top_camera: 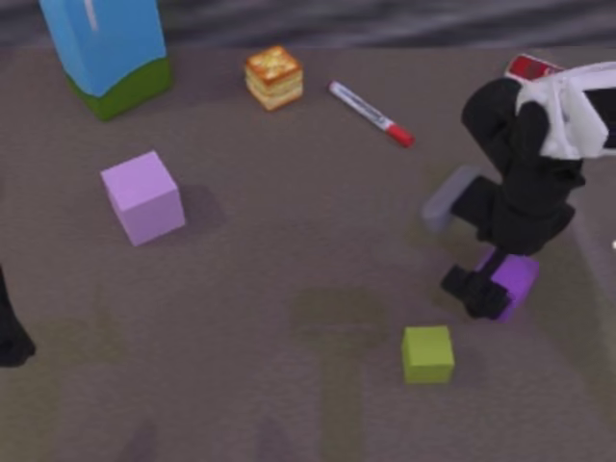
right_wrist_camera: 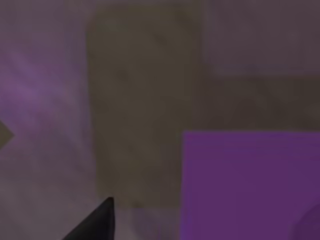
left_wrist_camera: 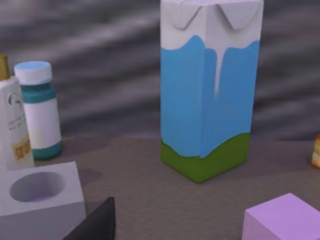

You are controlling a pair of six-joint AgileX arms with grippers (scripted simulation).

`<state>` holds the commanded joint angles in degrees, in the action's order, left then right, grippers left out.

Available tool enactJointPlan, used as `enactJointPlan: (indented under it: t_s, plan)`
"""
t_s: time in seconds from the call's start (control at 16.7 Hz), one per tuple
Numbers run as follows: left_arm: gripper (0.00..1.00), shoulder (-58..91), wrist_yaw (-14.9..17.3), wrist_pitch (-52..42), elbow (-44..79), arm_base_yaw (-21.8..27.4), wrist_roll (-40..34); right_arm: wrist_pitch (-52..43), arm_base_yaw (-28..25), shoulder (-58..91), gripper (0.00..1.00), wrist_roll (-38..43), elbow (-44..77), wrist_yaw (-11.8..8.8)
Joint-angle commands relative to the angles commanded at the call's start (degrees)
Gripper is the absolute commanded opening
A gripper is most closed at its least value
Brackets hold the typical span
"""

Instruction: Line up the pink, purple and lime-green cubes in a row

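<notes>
The pale pink cube stands at the table's left and shows at a corner of the left wrist view. Front right of the middle sits the small lime-green cube. The purple cube lies to its upper right, partly under my right gripper. This gripper hangs open over the cube's left edge. In the right wrist view one dark fingertip stands apart from the purple cube. My left gripper is parked open at the left edge.
A blue-and-green carton stands at the back left, with an orange-yellow patterned block and a red marker along the back. A grey piece lies beside the right arm. A teal-capped bottle and a grey holed block show near the left gripper.
</notes>
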<state>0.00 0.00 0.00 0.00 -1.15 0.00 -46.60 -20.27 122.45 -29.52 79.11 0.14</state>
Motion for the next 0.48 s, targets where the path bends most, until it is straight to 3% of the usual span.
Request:
enactJointPlan:
  t_s: [0.42, 0.48]
  plan:
    - [1.0, 0.0, 0.0, 0.0, 0.0, 0.0, 0.0, 3.4, 0.0, 1.5, 1.0, 0.1, -2.0, 0.0]
    - [1.0, 0.0, 0.0, 0.0, 0.0, 0.0, 0.0, 3.4, 0.0, 1.5, 0.92, 0.1, -2.0, 0.0]
